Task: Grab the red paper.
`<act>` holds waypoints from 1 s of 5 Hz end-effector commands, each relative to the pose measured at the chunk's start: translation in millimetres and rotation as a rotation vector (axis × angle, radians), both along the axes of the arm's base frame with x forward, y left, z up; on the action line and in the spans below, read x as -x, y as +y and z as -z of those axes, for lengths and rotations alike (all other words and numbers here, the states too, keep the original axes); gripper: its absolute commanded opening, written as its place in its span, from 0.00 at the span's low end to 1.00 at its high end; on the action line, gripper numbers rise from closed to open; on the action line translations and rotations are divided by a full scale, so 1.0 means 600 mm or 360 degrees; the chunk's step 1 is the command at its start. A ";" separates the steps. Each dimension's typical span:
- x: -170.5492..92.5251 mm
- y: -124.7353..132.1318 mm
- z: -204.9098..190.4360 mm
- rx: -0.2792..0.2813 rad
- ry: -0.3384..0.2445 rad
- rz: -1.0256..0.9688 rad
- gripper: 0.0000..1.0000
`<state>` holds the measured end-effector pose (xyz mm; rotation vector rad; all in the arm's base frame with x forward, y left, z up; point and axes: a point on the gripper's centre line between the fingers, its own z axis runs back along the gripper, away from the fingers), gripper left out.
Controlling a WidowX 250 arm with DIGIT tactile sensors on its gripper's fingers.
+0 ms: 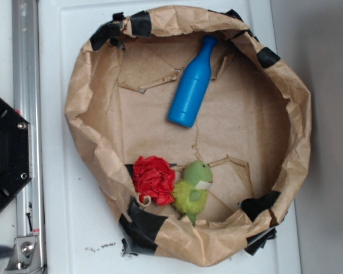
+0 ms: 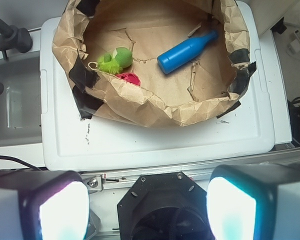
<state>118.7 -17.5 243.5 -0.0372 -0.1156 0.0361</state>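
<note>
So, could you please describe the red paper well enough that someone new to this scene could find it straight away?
Look inside the brown paper basin on the white lid. Against its wall, at the end away from the blue bottle, two small things sit touching. The red paper is the bright red crumpled ball, creased rather than fuzzy like the green plush beside it.

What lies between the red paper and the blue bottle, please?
Only bare brown paper lining; the exterior view shows nothing between the red paper and the blue bottle.
</note>
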 end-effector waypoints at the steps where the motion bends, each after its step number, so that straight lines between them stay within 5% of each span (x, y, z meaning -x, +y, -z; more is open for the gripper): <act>1: 0.000 0.000 0.000 0.0000 0.0000 0.0000 1.00; 3: -0.153 0.051 0.092 0.0273 0.0124 -0.0744 1.00; 4: -0.194 0.061 0.157 0.0388 0.0230 -0.0919 1.00; 5: -0.194 0.061 0.157 0.0388 0.0230 -0.0919 1.00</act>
